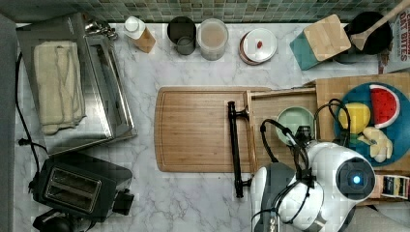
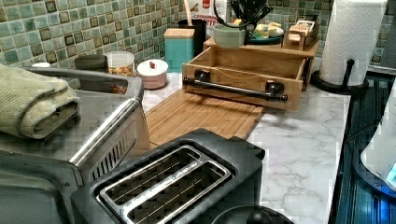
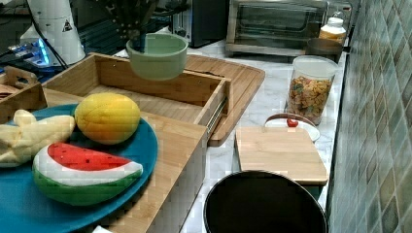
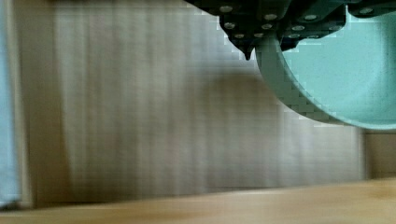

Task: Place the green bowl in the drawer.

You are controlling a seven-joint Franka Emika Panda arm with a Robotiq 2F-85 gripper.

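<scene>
The green bowl hangs in the air above the open drawer, level with its rim or a little higher. My gripper is shut on the bowl's rim, on the side nearer the arm's base. In the top view the bowl lies over the drawer beside the blue plate, with the gripper at its edge. The left view shows the bowl above the drawer, whose black bar handle faces forward. In the wrist view the bowl hangs over the drawer's bare wooden floor.
A blue plate with toy fruit sits on the wooden box beside the drawer. A cutting board lies under the drawer's front. A toaster, toaster oven, jars and a paper towel roll stand around.
</scene>
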